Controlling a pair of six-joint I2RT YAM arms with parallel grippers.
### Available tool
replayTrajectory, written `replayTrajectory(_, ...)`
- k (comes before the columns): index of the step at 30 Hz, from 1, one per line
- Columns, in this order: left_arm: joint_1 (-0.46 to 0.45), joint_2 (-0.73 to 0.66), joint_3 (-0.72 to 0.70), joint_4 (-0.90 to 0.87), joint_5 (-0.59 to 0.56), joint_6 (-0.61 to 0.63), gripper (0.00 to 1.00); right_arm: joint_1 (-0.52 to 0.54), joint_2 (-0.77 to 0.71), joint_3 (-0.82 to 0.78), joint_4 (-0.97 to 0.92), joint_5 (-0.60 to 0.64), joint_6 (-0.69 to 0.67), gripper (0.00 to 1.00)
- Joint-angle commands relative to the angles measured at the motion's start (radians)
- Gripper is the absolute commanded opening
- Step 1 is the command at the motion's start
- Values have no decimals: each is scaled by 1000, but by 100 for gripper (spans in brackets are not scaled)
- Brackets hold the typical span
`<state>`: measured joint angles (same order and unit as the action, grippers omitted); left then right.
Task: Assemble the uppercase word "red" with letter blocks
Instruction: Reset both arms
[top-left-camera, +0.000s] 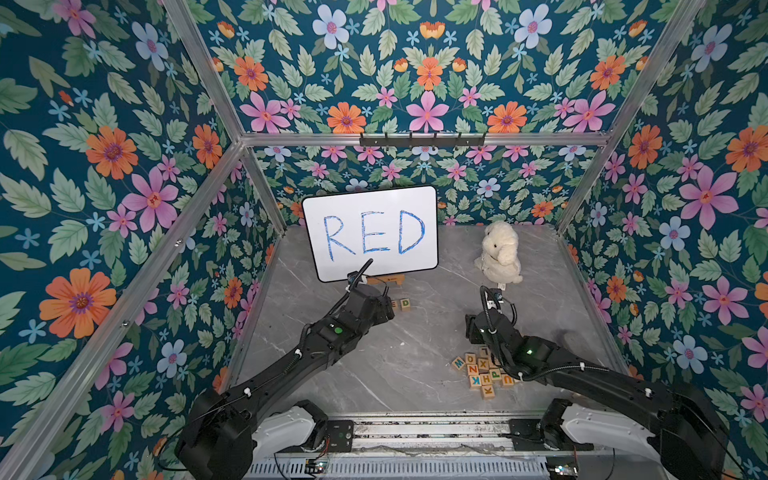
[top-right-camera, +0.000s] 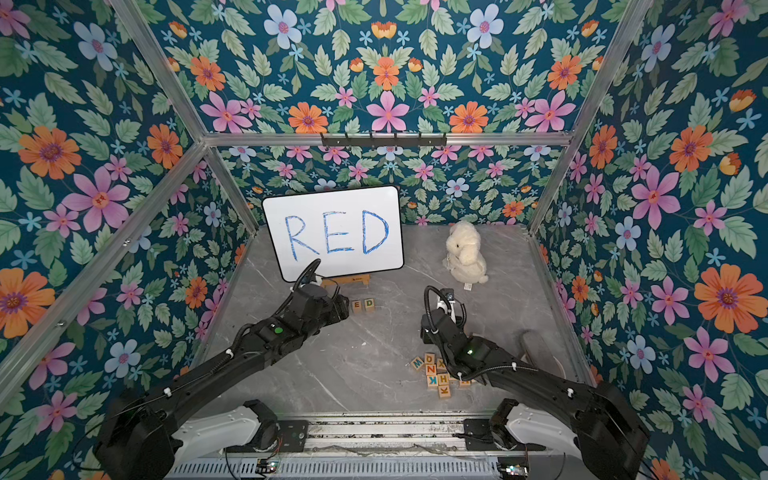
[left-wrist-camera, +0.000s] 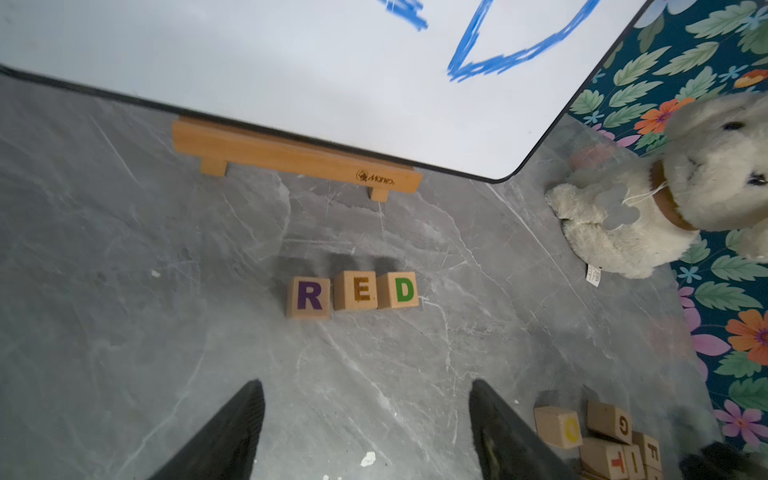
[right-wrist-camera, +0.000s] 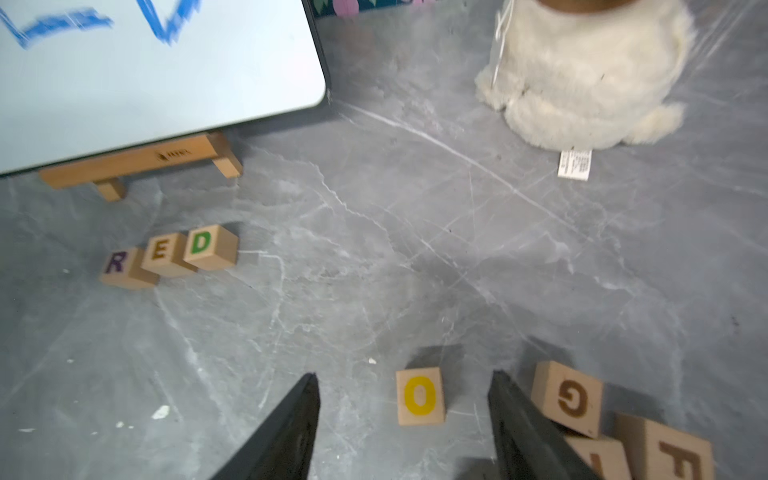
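Three letter blocks stand in a row on the grey table before the whiteboard stand: purple R, E and green D, reading the word "red". In both top views only E and D show; the left arm hides R. My left gripper is open, hanging just short of the row with nothing between its fingers. My right gripper is open over the table at the right. A loose block with a yellow O sits on the table between its fingers, untouched.
A whiteboard with "RED" in blue leans on a wooden stand at the back. A white plush animal sits back right. A pile of several spare letter blocks lies under the right arm. Floral walls enclose the table.
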<state>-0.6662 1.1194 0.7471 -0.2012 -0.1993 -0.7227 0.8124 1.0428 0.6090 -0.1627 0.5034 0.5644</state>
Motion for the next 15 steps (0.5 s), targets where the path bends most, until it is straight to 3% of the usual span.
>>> replayTrajectory(1,1,-29,19,5,-89,100,81,-5,-66,39,-101,58,-90,66)
replayTrajectory(7,4,-74,37,14,-278,210,86,-103,-155,96,-113,114,-164,66)
replayTrajectory(10,25,-82,35,47,-408,278,99,-241,-183,89,-79,69,-175,66)
replayTrajectory(15,120,-100,-37,218,-513,381,99,-526,-155,99,-33,-101,-163,65)
